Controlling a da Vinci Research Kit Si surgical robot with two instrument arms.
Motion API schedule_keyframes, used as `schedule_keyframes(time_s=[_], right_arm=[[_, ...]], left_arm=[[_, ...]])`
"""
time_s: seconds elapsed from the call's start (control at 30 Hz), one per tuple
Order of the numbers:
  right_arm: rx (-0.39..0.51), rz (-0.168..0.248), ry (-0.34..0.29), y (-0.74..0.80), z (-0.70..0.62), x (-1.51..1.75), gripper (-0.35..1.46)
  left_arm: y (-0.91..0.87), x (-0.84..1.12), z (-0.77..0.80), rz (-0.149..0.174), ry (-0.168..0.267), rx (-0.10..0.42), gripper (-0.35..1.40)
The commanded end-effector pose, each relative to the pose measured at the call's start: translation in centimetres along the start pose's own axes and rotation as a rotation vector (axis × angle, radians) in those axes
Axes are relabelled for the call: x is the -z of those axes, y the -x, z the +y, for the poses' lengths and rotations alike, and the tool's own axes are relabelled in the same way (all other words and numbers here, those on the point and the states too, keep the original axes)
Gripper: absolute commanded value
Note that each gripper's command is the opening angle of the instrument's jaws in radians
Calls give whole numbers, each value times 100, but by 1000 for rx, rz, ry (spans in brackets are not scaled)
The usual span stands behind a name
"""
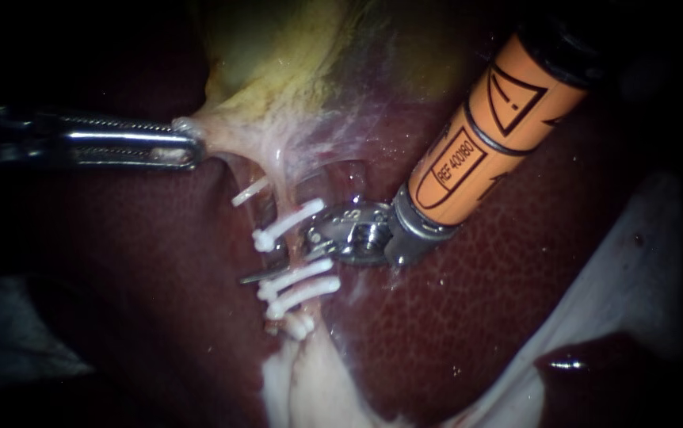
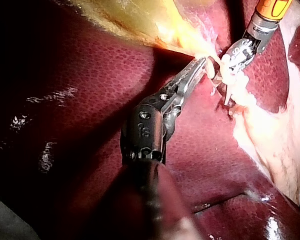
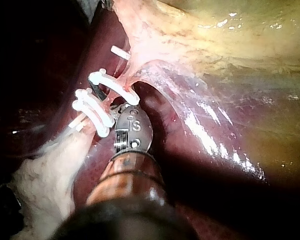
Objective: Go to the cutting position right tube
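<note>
Printed label, triangle sign on orange shaft (image 1: 484, 135) of right instrument (image 1: 290, 257).

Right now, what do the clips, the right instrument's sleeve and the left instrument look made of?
Clips: white, matte, no glint; probably plastic. Orange sleeve on the right instrument: smooth, printed, faint sheen; likely plastic or a coating, its tip bare grey metal. Left instrument, holding gallbladder tissue: polished metal, bright highlights, toothed edge.

Yellowish gallbladder (image 1: 278, 55) against mottled dark-red liver (image 1: 476, 317)
</note>
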State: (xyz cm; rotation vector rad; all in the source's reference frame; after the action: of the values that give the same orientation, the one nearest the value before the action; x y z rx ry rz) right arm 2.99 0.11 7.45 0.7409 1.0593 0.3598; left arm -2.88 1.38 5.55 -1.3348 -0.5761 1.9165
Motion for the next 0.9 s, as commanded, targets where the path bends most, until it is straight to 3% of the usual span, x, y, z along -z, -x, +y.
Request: schedule_keyframes(time_s=[0.03,0.33,0.9], right_arm=[[0,0,-1,0,0,2,105],[-11,2,-16,-10,-2,34,103],[-16,1,-42,-2,-4,96,105]], left_arm=[[0,1,0,0,1,0,-35],[1,5,-1,-1,4,-1,-35],[2,9,-2,-2,7,-2,-35]])
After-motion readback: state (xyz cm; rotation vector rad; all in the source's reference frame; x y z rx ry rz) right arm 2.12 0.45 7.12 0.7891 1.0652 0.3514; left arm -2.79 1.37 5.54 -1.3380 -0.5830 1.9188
